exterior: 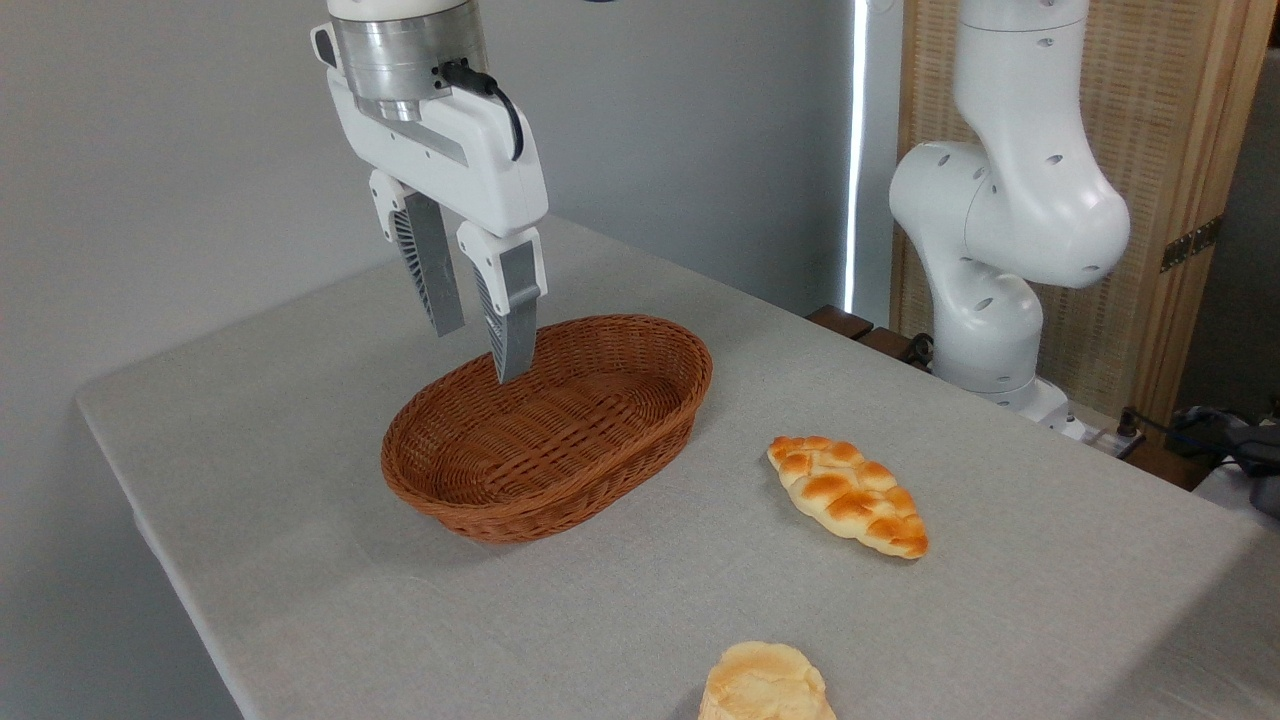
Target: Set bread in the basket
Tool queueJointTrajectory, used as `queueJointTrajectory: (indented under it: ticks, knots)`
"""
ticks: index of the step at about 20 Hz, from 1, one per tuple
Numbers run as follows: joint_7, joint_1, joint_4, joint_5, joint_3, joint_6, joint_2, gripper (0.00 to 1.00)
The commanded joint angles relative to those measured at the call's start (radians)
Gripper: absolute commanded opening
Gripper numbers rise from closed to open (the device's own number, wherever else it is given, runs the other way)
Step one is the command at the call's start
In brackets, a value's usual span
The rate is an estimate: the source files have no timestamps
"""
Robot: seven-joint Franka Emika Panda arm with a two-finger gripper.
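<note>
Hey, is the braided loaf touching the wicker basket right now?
Apart. The camera view shows a clear strip of bare grey table between the braided loaf and the basket rim.

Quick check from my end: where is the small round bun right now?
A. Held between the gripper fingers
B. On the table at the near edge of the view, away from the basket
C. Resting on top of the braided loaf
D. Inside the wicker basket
B: the bread sits on the table at the bottom of the view, apart from the braided loaf, while the basket holds nothing and the open gripper hangs empty above its far rim.
</note>
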Motion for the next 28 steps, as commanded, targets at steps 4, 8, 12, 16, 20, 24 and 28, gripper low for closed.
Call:
queueJointTrajectory:
  ticks: [4, 8, 12, 16, 20, 24, 28]
  knots:
    - [0.016, 0.005, -0.013, -0.004, 0.009, -0.001, -0.008, 1.00]
    - [0.015, 0.006, -0.013, -0.004, 0.012, -0.004, -0.011, 1.00]
    - [0.015, 0.008, -0.014, -0.002, 0.012, -0.007, -0.011, 1.00]
    - [0.018, 0.028, -0.051, -0.001, 0.012, 0.005, -0.035, 1.00]
    - [0.022, 0.040, -0.118, 0.054, 0.032, 0.074, -0.063, 1.00]
    - [0.030, 0.040, -0.229, 0.095, 0.091, 0.159, -0.114, 1.00]
    - [0.035, 0.040, -0.292, 0.095, 0.144, 0.265, -0.124, 1.00]
